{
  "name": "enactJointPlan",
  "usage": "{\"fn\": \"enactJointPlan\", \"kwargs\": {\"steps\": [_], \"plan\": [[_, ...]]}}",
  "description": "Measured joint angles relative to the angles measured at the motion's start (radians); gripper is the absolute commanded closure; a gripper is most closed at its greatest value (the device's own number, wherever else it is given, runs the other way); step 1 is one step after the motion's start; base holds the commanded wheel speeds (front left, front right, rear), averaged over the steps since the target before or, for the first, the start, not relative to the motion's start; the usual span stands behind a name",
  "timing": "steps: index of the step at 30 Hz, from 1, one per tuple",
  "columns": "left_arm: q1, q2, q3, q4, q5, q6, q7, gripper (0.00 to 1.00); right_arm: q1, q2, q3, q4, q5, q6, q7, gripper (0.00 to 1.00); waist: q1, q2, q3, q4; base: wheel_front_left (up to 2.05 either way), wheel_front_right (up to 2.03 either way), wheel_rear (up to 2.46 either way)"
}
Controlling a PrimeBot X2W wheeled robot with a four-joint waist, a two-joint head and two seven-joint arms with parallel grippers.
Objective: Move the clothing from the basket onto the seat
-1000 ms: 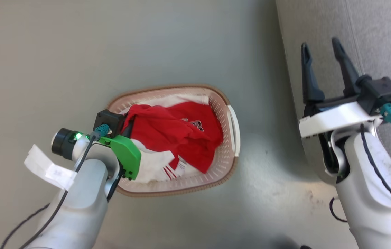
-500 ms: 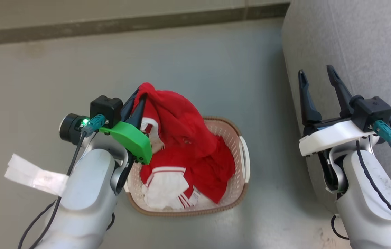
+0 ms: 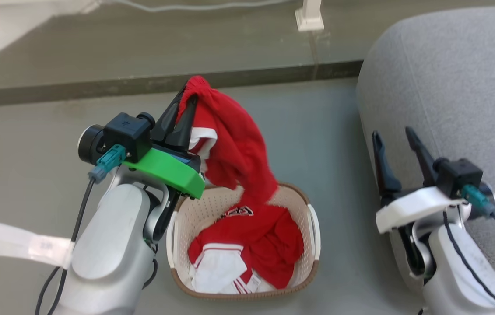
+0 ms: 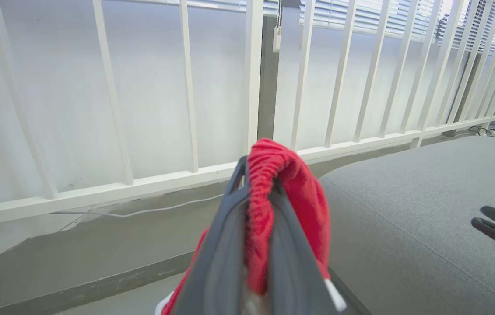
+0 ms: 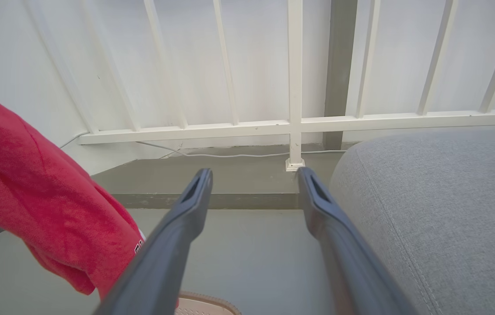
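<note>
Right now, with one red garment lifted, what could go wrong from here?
1. The left tool pinches only a small fold of the lifted garment; it may slip on the swing.
2. Its lower end hangs into the basket onto the other garment, and could drag that out.
3. The open right tool stands between basket and seat; cloth might snag.

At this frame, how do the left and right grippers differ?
The left gripper is shut on the clothing; the right gripper is open, holding nothing. The left gripper is raised near the basket; the right gripper is beside the seat. Both have two long dark fingers.
</note>
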Motion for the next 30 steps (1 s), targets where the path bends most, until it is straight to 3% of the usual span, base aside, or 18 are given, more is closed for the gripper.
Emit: {"fn": "enactJointPlan", "kwargs": {"steps": [16, 30], "plan": [[0.108, 0.001, -0.052, -0.164, -0.034, 0.000, 0.000, 1.00, 0.111, 0.014, 0.041, 0.020, 0.015, 0.014, 0.000, 0.00, 0.0000, 0.0000, -0.141, -0.011, 0.00, 0.00, 0.00], [0.170, 0.017, -0.080, -0.247, -0.040, 0.000, 0.005, 1.00, 0.138, 0.015, 0.052, -0.009, 0.016, 0.014, 0.000, 0.00, 0.0000, 0.0000, -0.165, -0.032, 0.00, 0.00, 0.00]]}}
